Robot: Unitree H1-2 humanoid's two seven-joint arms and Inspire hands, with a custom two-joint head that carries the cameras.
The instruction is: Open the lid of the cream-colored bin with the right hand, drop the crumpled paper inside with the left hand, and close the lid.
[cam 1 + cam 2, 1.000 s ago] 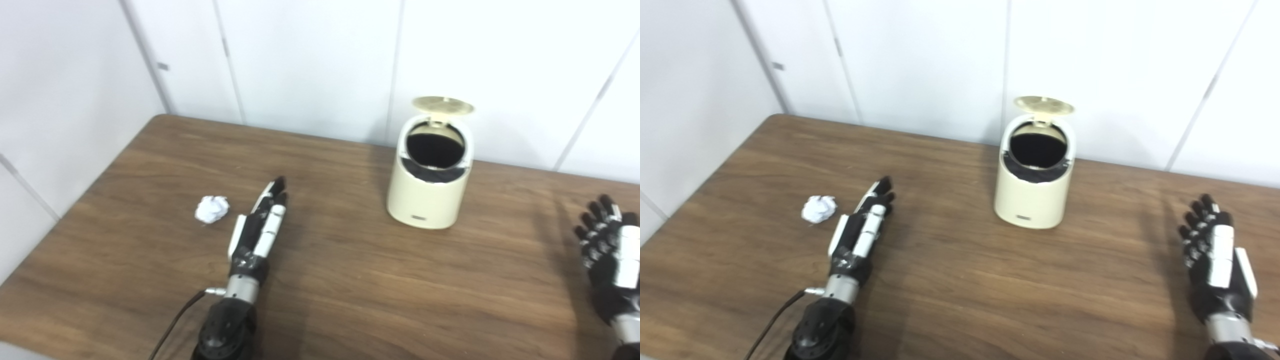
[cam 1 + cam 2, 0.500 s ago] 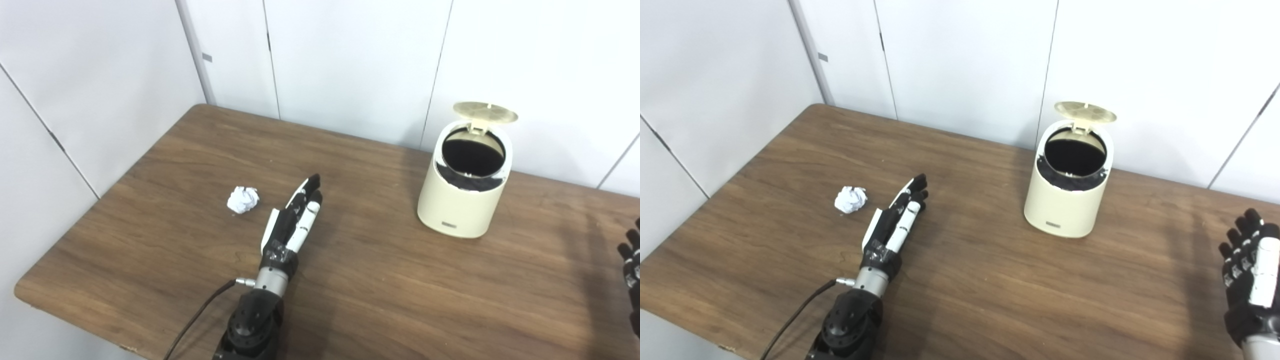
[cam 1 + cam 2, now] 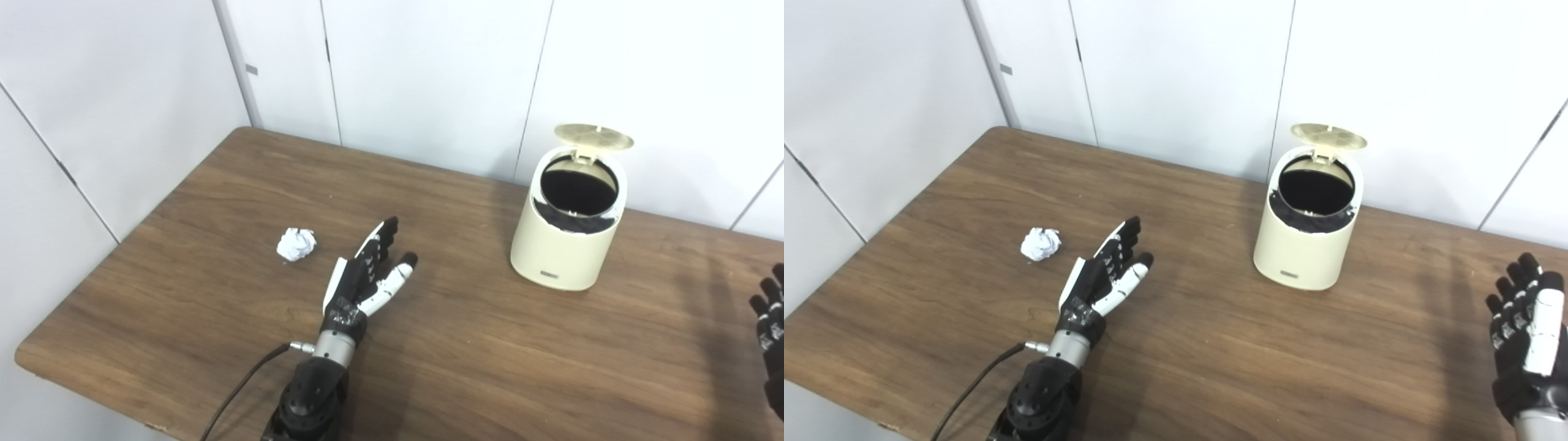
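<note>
- Crumpled paper point(image 3: 1040, 243) on table point(image 3: 1213, 343), just left of left hand point(image 3: 1102, 278), untouched.
- Fingers point(image 3: 1124, 237) spread, empty.
- Right hand point(image 3: 1525, 331) spread, empty.
- Bin point(image 3: 1304, 236) lid point(image 3: 1328, 136) raised.

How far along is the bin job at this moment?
Done: the lid of the bin stands open, and the right hand is off to the side, open and empty. In hand: the left hand is open beside the crumpled paper, not touching it. Left: grasp the paper, drop it in the bin, close the lid.
</note>
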